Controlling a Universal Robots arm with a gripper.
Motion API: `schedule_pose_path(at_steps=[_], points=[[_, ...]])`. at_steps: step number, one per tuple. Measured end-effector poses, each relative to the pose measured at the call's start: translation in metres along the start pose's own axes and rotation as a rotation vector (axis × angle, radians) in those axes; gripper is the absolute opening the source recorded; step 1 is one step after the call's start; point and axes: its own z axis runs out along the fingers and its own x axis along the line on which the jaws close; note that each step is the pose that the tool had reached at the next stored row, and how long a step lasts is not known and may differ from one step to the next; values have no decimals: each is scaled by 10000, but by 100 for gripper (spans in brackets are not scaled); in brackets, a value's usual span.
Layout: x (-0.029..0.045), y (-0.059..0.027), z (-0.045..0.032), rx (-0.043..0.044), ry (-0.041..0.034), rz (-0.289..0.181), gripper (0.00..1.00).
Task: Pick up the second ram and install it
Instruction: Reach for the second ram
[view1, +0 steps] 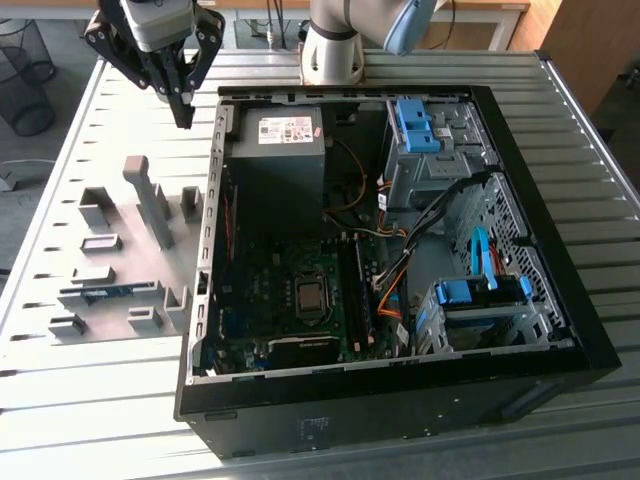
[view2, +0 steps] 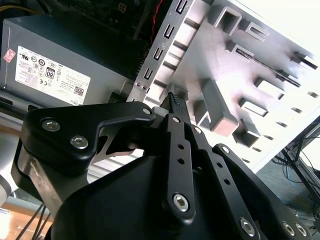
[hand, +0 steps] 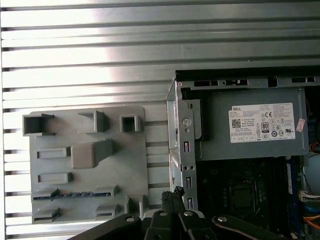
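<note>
On the grey fixture plate (view1: 135, 265) at the exterior view's left lies the second ram (view1: 105, 293), well apart from my gripper (view1: 185, 115), jaws closed and empty. In the first wrist view the second ram (hand: 75, 195) seems edge-up in its slot. Light, stiff, fragile, I judge; I'd pinch the long edges, not the chips.

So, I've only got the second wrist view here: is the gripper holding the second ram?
Observer: No. In the exterior view the second ram lies in a slot of the grey fixture plate, apart from the gripper, which is shut and empty.
Operator: And where does the gripper sit?
Observer: Outside the computer case, beside its wall near the power supply.
</note>
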Motion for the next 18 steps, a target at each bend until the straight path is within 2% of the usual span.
schedule_pose_path(at_steps=[18], points=[[58,-4,8,1,1,0,11]])
